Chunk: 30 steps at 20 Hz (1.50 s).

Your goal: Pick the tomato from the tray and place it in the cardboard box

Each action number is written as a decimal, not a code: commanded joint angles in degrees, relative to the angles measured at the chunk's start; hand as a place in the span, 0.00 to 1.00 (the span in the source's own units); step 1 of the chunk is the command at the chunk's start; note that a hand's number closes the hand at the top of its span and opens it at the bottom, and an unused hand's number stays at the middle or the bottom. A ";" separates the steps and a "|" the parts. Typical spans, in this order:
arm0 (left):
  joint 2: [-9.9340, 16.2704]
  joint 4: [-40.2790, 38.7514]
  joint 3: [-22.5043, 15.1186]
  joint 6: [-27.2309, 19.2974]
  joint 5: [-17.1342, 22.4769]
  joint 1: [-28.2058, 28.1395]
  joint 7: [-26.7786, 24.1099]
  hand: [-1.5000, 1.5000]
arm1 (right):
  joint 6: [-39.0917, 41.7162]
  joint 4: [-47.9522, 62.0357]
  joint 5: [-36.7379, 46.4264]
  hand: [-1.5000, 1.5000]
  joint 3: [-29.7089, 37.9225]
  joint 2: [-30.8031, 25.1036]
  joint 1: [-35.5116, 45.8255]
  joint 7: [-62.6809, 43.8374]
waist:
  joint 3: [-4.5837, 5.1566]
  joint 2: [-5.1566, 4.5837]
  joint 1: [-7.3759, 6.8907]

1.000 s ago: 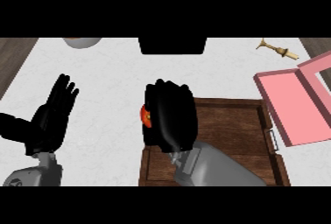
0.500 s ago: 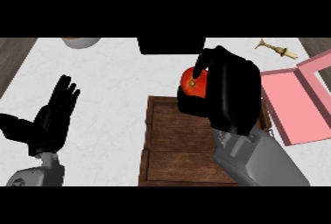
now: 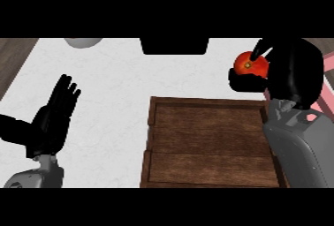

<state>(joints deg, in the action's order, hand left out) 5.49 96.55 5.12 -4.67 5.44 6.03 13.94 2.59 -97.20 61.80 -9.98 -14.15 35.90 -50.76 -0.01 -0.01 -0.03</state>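
Observation:
My right hand (image 3: 292, 73) is at the upper right, its fingers and thumb curled round a red tomato (image 3: 252, 65). The tomato is held above the counter, just past the far right corner of the brown wooden tray (image 3: 209, 145). The tray lies in the lower middle with nothing on it. A sliver of the pink box (image 3: 324, 99) shows at the right edge, mostly hidden behind my right hand and forearm. My left hand (image 3: 53, 118) rests open at the left, fingers up.
A dark rectangular object (image 3: 174, 45) sits at the far edge of the white counter (image 3: 111, 88). A grey round object (image 3: 81, 42) pokes in at the far left. Wooden floor shows at the upper left corner.
My right hand has carried the tomato from over the tray up and to the right, toward the pink box. The left hand has stayed still.

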 commanded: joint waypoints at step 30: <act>0.55 -0.62 1.41 0.91 0.73 -0.11 -1.27 0.50 | -22.79 42.41 -9.24 0.00 21.77 -12.35 1.22 42.75 | -0.11 -0.17 -0.58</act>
<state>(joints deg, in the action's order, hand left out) 5.69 96.01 5.64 -3.56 5.87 5.89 12.67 -11.83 -52.60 55.12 9.45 -28.07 36.93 -13.63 -0.10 -0.29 -0.81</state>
